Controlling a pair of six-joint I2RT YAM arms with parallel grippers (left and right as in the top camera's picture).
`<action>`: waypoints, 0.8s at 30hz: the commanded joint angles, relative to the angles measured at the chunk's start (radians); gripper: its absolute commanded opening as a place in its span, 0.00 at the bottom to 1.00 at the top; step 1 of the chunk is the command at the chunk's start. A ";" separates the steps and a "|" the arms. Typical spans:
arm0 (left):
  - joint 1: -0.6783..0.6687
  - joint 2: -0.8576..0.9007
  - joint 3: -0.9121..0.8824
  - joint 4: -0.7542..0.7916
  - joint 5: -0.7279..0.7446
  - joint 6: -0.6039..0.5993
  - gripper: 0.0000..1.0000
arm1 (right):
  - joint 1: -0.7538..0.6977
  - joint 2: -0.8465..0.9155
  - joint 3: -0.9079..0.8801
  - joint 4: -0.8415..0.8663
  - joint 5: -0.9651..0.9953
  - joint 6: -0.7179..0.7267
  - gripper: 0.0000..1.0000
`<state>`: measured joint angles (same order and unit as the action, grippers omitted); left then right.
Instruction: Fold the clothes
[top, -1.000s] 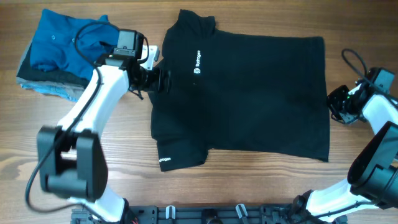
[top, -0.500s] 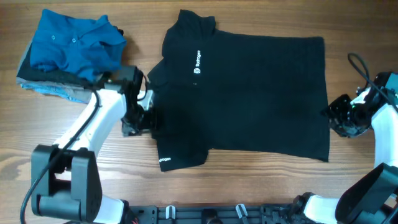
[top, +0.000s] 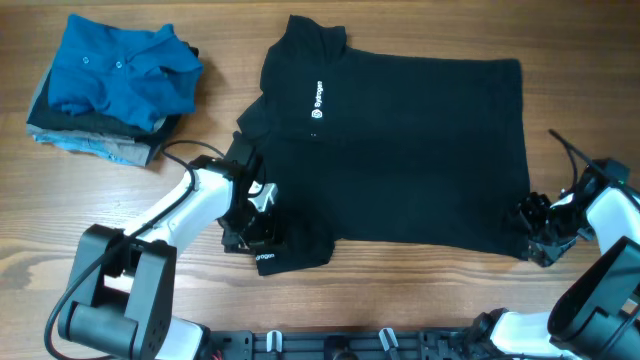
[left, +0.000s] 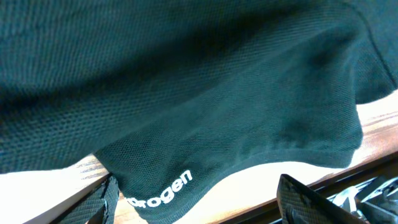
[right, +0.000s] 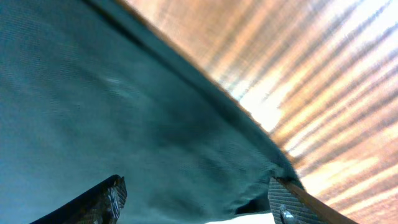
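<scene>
Black polo shirt (top: 400, 150) lies flat on the bench (top: 400, 300); we record left end effector (top: 260, 238) at its sleeve (top: 295, 252), right end effector (top: 525, 232) at its hem (right: 249, 124), both spread.

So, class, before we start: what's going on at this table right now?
Two robot arms are working on a black polo shirt spread flat on a wooden table. The left end effector is open at the lettered sleeve; the right end effector is open at the shirt's bottom corner. Neither grips the cloth, and nothing is folded yet. A pile of other clothes lies aside.
</scene>
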<state>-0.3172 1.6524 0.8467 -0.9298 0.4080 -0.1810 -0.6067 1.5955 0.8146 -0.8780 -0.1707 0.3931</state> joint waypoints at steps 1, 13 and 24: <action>-0.001 0.000 -0.015 0.007 0.014 -0.037 0.83 | -0.005 0.032 -0.034 0.003 0.103 0.041 0.82; -0.001 0.000 -0.014 0.037 0.014 -0.037 0.79 | -0.006 0.035 -0.034 0.003 0.092 0.026 0.04; 0.013 -0.003 0.105 0.012 0.014 -0.036 0.04 | -0.006 0.028 0.060 -0.024 -0.078 -0.057 0.04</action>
<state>-0.3115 1.6524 0.8761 -0.9077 0.4099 -0.2226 -0.6163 1.6070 0.8532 -0.9047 -0.1921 0.3717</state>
